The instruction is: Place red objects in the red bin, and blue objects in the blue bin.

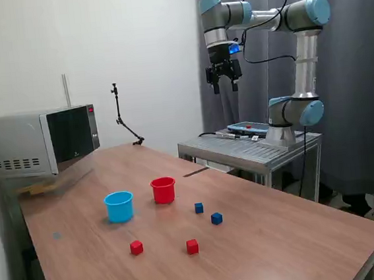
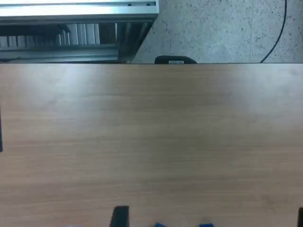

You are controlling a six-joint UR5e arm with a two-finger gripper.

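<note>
In the exterior view my gripper (image 1: 225, 87) hangs high above the table's far edge, fingers apart and empty, well away from everything on the table. The red bin (image 1: 163, 190) and the blue bin (image 1: 119, 207) stand upright side by side mid-table. Two dark blue cubes (image 1: 199, 207) (image 1: 216, 218) lie to the exterior view's right of the red bin. Two red cubes (image 1: 136, 247) (image 1: 192, 246) lie nearer the front edge. The wrist view shows bare tabletop (image 2: 151, 142), the floor and metal cart beyond it, and a dark fingertip (image 2: 120, 216) and small bits of blue at the picture's bottom edge; the bins are out of that view.
A microwave (image 1: 41, 141) sits on the table at the exterior view's back left. A thin black stand (image 1: 124, 123) rises at the table's far edge. The arm's base is on a metal cart (image 1: 251, 148) beyond the table, before a grey curtain.
</note>
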